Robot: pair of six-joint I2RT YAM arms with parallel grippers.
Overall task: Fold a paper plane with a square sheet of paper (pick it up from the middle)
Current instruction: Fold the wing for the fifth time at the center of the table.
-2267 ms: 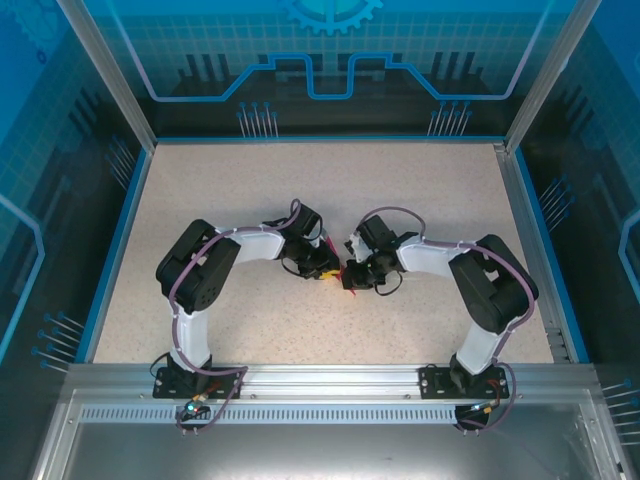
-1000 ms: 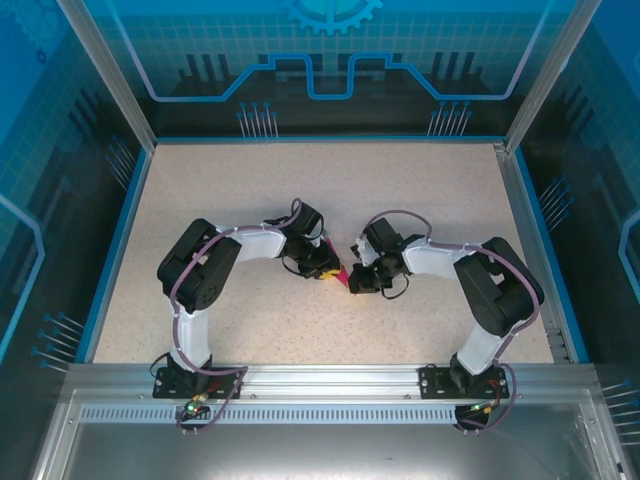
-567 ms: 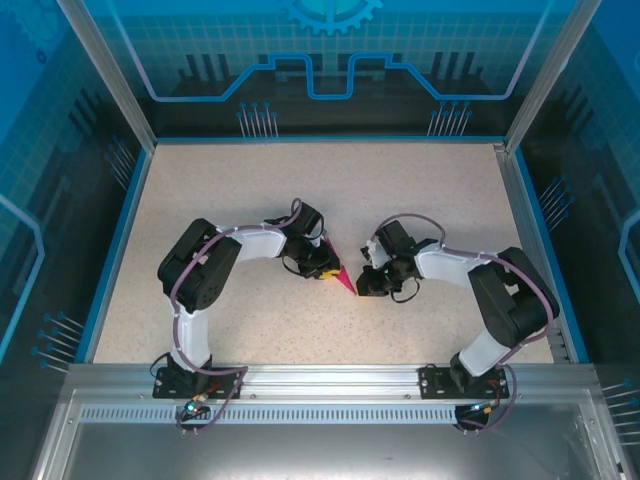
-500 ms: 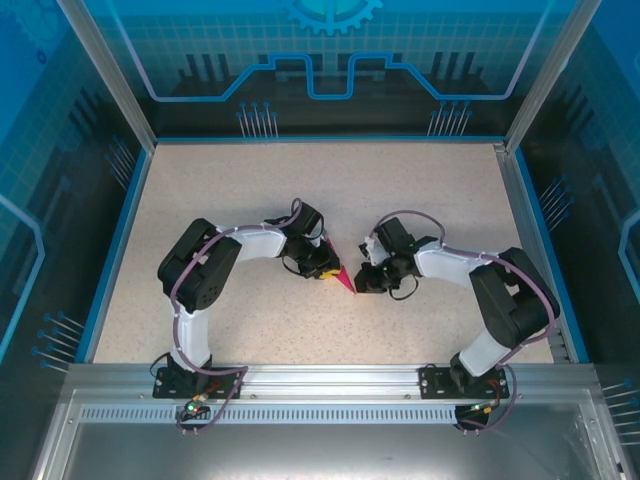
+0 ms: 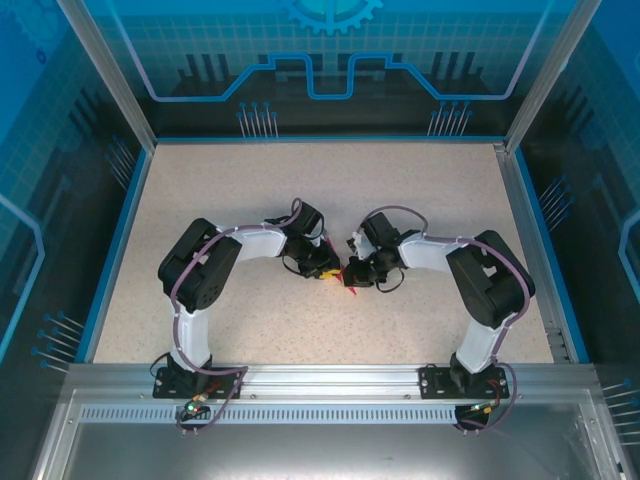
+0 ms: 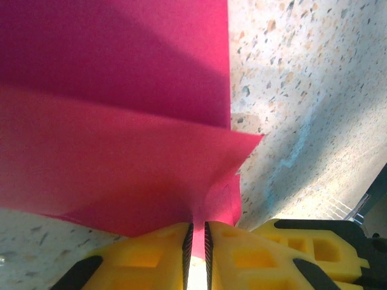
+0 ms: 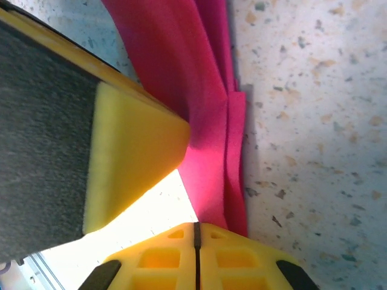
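Standing by the table (image 5: 250, 200), I saw that the right gripper (image 5: 354, 276) had come back in. Half a second before, it had stood off toward the right of the top view, leaving the pink paper (image 5: 347, 281) showing as a small pointed dart between the two arms. Now it was close against the left gripper (image 5: 330, 272) near the middle of the frame, and little of the paper showed between the two black heads.

The left arm had not shifted. In its wrist view the yellow fingers (image 6: 157, 248) at the bottom edge were drawn together to a thin slit, pinching a crease of the paper, whose layered flaps spread across the upper left of the frame over the speckled surface.

In the right wrist view that gripper's fingers (image 7: 242, 254) were pressed flat together at the bottom. The narrow folded paper ran down from the top centre and ended right at their tips. I could not tell whether any paper was caught between them. A yellow pad (image 7: 130, 157) of the left gripper sat against the paper at mid-left.

I judged this return to be another pass at sharpening or re-gripping the fold, with the plane already narrow and largely shaped.
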